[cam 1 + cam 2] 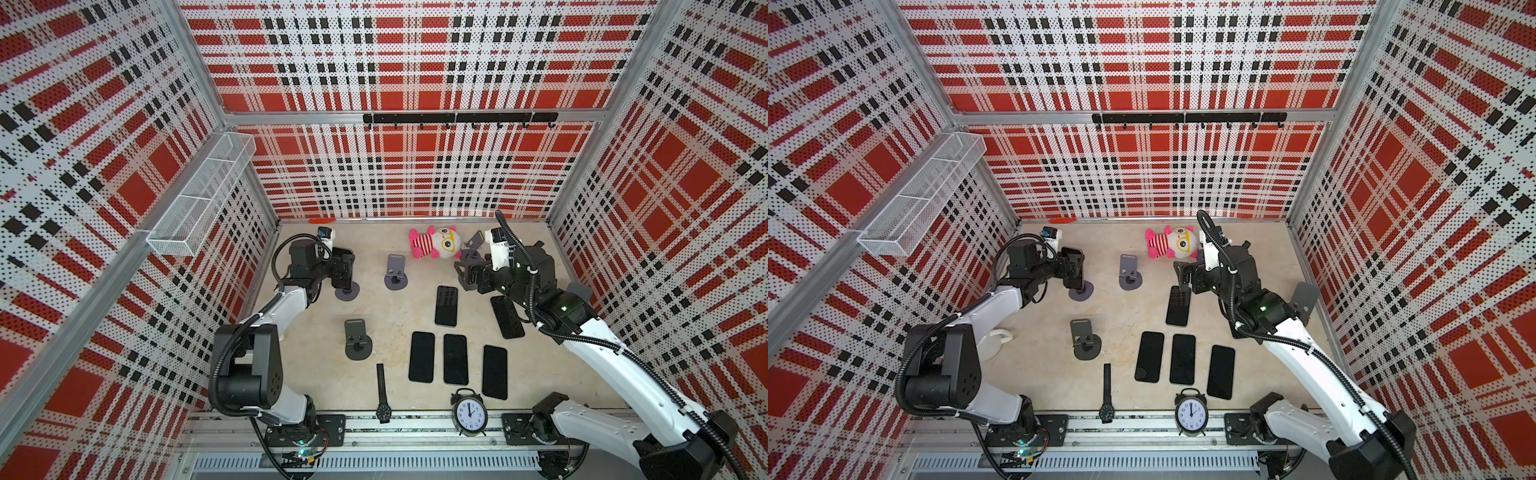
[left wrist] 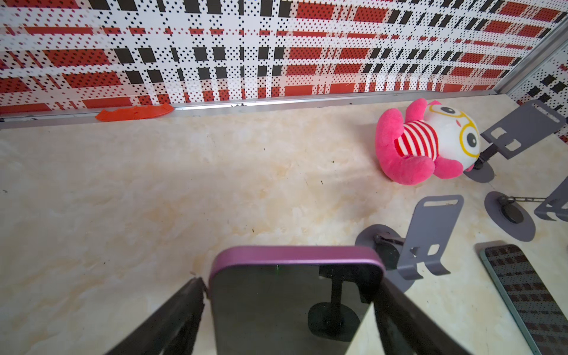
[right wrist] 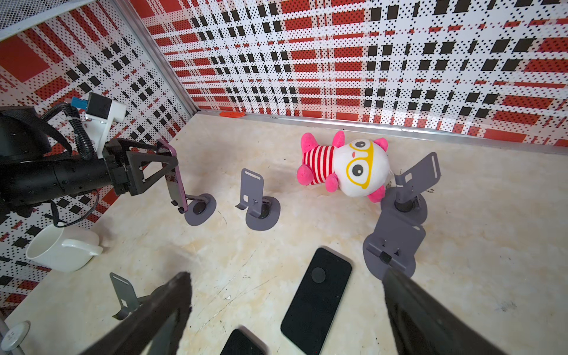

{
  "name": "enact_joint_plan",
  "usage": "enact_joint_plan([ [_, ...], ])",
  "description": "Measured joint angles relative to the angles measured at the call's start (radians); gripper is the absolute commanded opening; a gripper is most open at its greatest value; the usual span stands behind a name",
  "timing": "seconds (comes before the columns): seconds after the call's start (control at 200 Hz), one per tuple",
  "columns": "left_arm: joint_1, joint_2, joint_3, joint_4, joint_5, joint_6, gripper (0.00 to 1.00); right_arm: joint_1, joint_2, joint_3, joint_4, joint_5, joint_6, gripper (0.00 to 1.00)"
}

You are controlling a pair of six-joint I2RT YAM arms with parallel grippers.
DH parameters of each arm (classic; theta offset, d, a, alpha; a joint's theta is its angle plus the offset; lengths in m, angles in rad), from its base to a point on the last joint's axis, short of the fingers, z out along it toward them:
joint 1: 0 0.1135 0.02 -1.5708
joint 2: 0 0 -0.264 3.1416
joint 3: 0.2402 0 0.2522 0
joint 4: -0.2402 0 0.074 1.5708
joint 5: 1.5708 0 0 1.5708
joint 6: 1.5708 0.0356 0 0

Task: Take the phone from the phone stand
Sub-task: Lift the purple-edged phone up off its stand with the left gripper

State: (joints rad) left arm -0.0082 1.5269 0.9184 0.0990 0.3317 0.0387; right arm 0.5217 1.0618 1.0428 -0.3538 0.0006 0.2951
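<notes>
Item: purple-edged phone (image 2: 295,307), propped near upright on the grey phone stand (image 3: 199,209) at 10 o'clock on the tabletop (image 1: 324,374); judged rigid, glass-faced, slick, breakable, moderately heavy. Left gripper (image 2: 293,282) flanks its long edges, the best hold, mid-height; whether it clamps cannot be told. Right gripper (image 3: 287,275) gapes empty at 2 o'clock.
</notes>
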Motion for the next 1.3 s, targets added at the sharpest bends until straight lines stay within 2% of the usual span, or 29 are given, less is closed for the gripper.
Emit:
enact_joint_plan([
  [0.19,-0.011,0.000,0.000,0.000,-0.019,0.002,0.90,0.000,0.000,0.000,0.000,0.000,0.000,1.00],
  [0.215,-0.013,0.000,0.000,0.000,-0.023,0.005,0.92,0.000,0.000,0.000,0.000,0.000,0.000,1.00],
  [0.235,-0.015,0.000,0.000,0.000,-0.025,0.006,1.00,0.000,0.000,0.000,0.000,0.000,0.000,1.00],
  [0.401,-0.022,0.000,0.000,-0.001,-0.032,0.014,1.00,0.000,0.000,0.000,0.000,0.000,0.000,1.00],
  [0.962,-0.023,0.000,0.000,-0.030,-0.083,0.046,0.99,0.000,0.000,-0.008,0.006,-0.004,-0.003,1.00],
  [1.298,-0.027,0.000,0.000,-0.049,-0.082,0.050,0.86,0.000,-0.010,-0.013,0.007,-0.003,-0.015,1.00],
])
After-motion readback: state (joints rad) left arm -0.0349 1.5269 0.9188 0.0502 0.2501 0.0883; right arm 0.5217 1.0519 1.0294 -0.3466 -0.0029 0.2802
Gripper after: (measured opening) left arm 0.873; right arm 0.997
